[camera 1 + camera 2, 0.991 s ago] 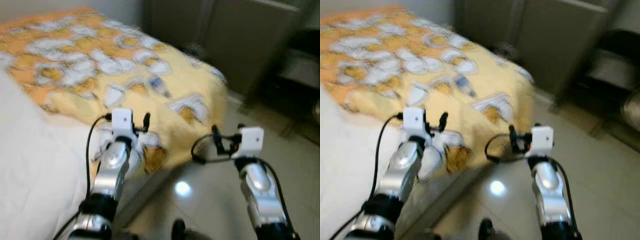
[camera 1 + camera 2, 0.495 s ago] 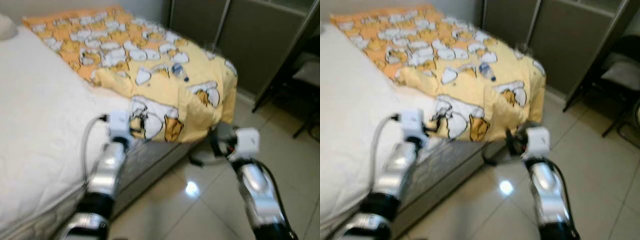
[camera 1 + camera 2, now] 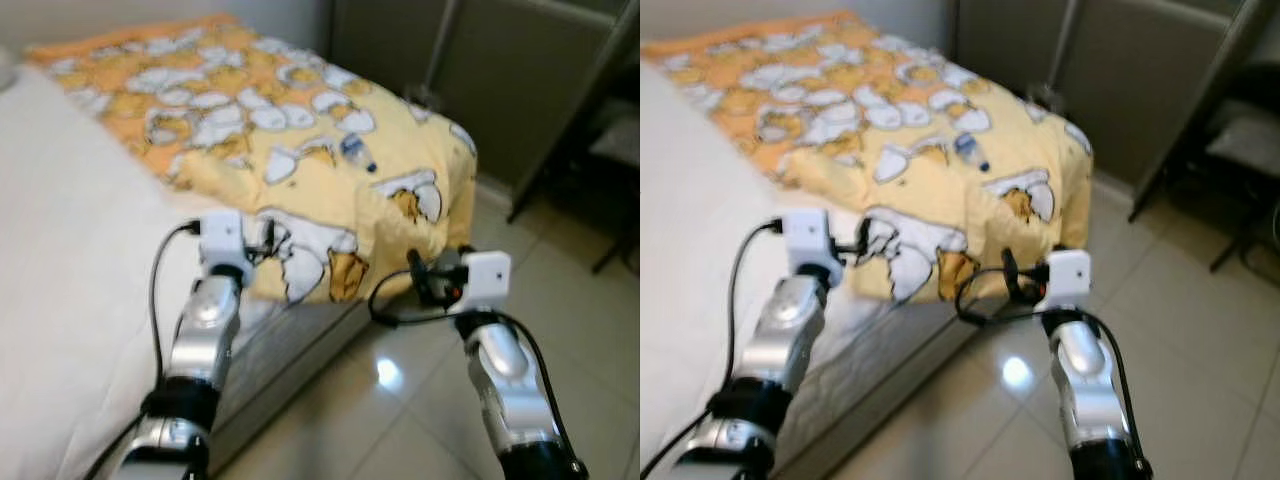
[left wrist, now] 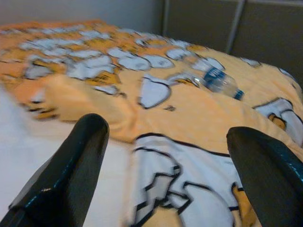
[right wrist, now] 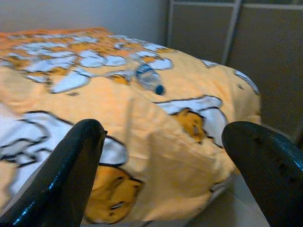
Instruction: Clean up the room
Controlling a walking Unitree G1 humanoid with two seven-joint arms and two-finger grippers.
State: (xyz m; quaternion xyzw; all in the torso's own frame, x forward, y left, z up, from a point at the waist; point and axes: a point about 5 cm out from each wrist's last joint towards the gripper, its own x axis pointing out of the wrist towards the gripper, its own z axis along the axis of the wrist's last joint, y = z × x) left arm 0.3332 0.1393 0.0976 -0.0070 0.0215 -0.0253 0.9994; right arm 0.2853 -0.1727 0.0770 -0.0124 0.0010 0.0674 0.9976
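— What has moved since the earlier frame?

— The whole view has shifted as the head camera swung: the bed is now seen from slightly farther back, and more white sheet is exposed at the left. The plastic bottle is seen lying on its side on the yellow blanket, toward the far right of the bed.

— Is anything held in it?

— Its contents cannot be made out; blur hides them. A blue cap end is seen in the wrist views.

— And the end effectors?

— The left end effector is spread wide and empty above the blanket's near edge. The right end effector is likewise released, raised over the tiled floor beside the bed's corner. The dark furniture at the far right is cut off.
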